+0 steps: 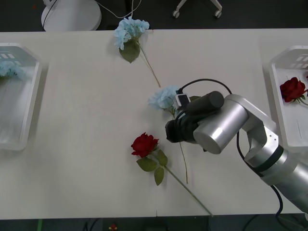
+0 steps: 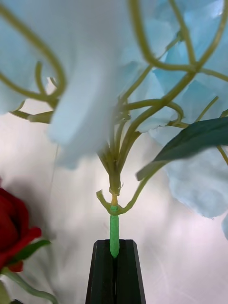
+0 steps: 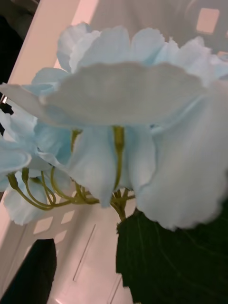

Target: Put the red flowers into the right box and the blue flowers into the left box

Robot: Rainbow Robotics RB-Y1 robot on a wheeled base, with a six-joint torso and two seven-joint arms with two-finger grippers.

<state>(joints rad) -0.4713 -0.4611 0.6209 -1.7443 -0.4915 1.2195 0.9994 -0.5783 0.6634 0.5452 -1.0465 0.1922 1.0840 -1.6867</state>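
My right gripper point(image 2: 114, 266) is shut on the thin green stem of a blue flower point(image 1: 163, 97), just under its pale cluster point(image 2: 142, 95), near the table's middle. A red flower point(image 1: 144, 144) lies on the table close beside it point(image 2: 14, 228), stem trailing toward the near edge. Another blue flower point(image 1: 130, 31) lies at the far edge. The right box point(image 1: 281, 96) holds red flowers point(image 1: 292, 89). My left gripper point(image 3: 114, 247) hovers over the left box point(image 1: 29, 96), one black finger point(image 3: 33, 270) at the corner. A blue flower point(image 3: 123, 109) lies there point(image 1: 8, 70); its leaf hides the other finger.
The white table point(image 1: 86, 159) has open surface between the left box and the flowers. My right arm's silver forearm point(image 1: 226, 125) reaches in from the near right. A round white stand base point(image 1: 71, 17) and a chair's feet sit beyond the far edge.
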